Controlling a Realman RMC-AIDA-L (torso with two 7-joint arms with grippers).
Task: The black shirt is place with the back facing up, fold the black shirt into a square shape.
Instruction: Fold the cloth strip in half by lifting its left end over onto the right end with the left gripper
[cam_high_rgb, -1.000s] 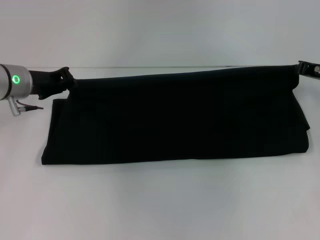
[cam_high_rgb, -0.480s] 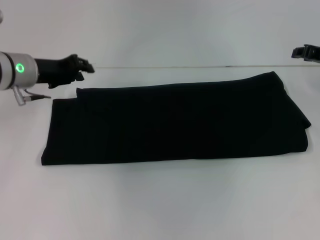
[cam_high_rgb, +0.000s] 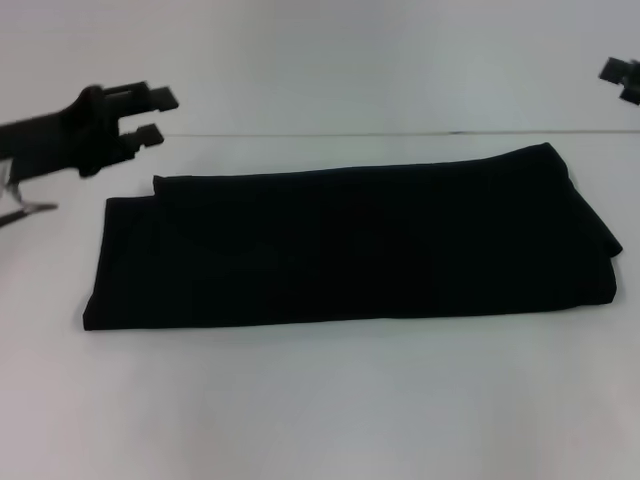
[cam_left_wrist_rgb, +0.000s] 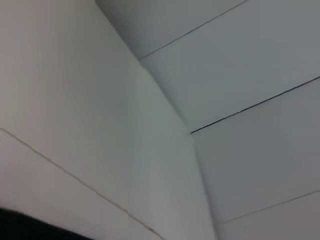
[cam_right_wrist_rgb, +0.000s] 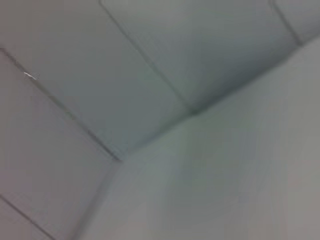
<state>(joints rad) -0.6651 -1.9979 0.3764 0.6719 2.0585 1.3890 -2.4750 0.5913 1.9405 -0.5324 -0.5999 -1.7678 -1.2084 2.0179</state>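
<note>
Black shirt folded into a long band on the bench, both tools lifted clear of it.

Nearest you is bare white bench (cam_high_rgb: 320, 410), open room along the shirt's whole front edge. The black shirt (cam_high_rgb: 350, 245) lies flat with its long axis running left to right; its left end is squared off and its right end tapers to a loose, layered corner near the bench's right side. Beyond it, above the shirt's far left corner and not touching it, you see the left tool (cam_high_rgb: 150, 115) with its two fingers apart and nothing between them. The right tool (cam_high_rgb: 622, 78) barely shows at the far right edge, and you cannot tell its state. Both wrist views give you mostly pale wall panels and seams, while the head view alone shows the whole shirt.
</note>
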